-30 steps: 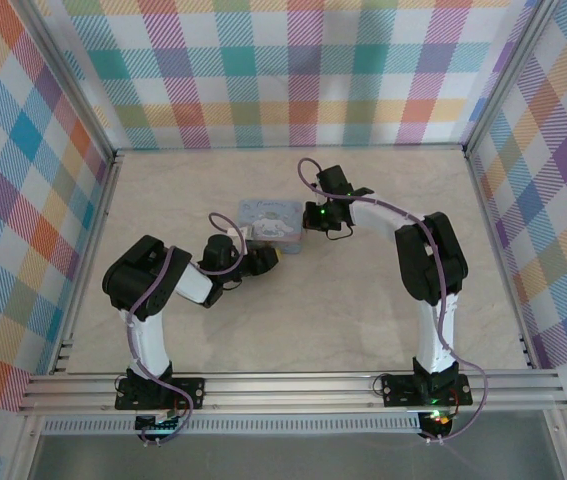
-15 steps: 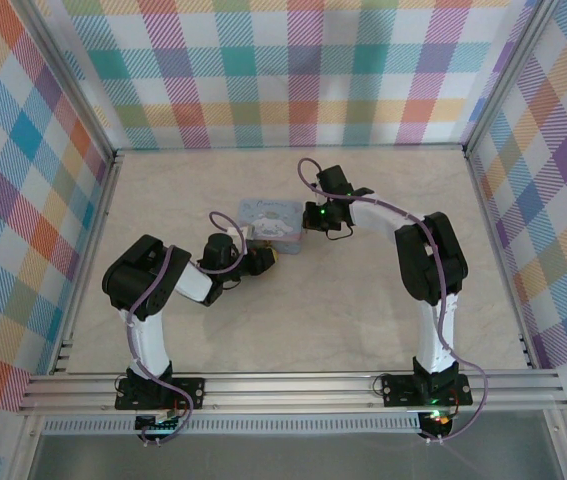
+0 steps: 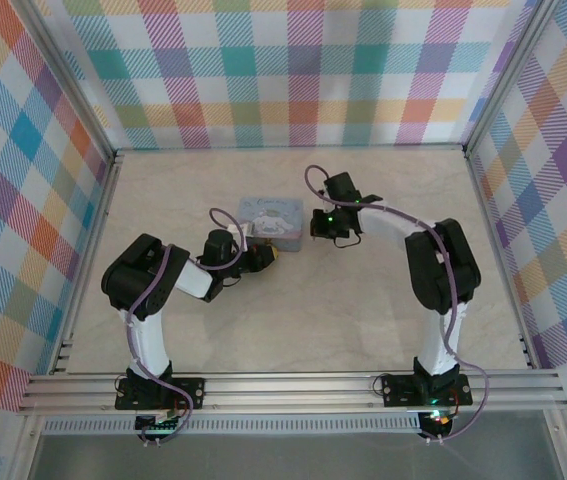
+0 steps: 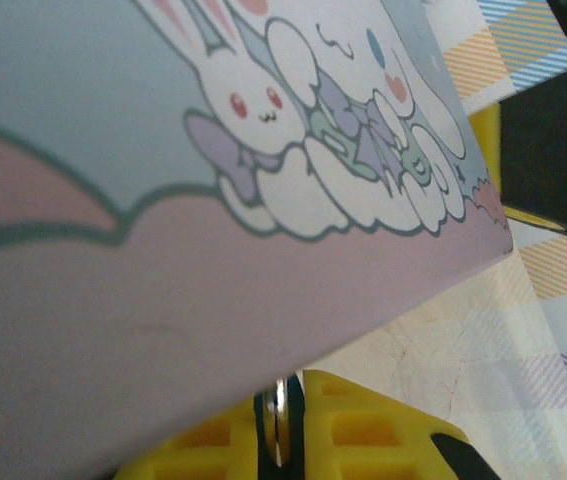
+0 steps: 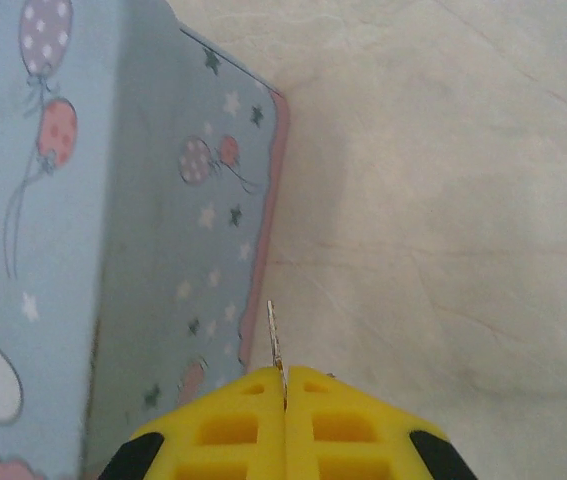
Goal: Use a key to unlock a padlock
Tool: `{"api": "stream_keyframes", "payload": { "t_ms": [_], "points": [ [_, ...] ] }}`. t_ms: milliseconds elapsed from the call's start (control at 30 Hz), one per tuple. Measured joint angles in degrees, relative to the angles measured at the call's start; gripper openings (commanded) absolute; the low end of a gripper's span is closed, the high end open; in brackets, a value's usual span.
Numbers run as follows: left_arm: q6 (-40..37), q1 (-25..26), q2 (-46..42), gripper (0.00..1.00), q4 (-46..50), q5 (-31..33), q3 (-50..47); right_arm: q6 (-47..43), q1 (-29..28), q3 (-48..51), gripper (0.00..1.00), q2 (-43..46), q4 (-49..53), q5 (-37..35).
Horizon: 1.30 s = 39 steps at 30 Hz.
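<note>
Noting right fingers [image 5: 285, 378] clamped shut on the key [image 5: 274, 335], blade pointing straight ahead, beside the tin [image 3: 271, 220] mid-desk [image 3: 363, 300]. Left fingers [image 4: 279, 398] pinch a small shiny piece, judged the padlock [image 4: 266, 428], at the tin's near side. Key must round that corner leftward.

arms [image 3: 141, 285]: black joints, white links | cables [image 3: 309, 180]: purple | end effector fingers [image 5: 223, 430]: yellow

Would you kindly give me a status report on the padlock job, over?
Right gripper shut on thin metal blade, likely the key, beside cartoon tin. Left gripper shut on metal sliver, close to tin; lock or key, cannot tell. Tin crowds both.
</note>
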<state>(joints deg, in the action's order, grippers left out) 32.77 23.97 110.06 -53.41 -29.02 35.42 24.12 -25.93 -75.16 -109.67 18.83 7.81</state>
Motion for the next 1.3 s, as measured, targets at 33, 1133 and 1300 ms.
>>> {"api": "stream_keyframes", "payload": {
  "t_ms": [33,1133,1300],
  "points": [
    [0.4,0.1,-0.1,0.08,0.4,-0.1,0.2,-0.2,0.1,0.8,0.00,0.9,-0.2,-0.2],
    [19.3,8.5,-4.3,0.09,37.6,8.3,18.4,4.7,5.0,40.3,0.00,32.1,-26.7,20.9],
    [22.0,8.5,-4.4,0.09,39.4,8.0,19.4,8.2,5.0,42.6,0.00,34.7,-31.0,24.4]
  ]
}}
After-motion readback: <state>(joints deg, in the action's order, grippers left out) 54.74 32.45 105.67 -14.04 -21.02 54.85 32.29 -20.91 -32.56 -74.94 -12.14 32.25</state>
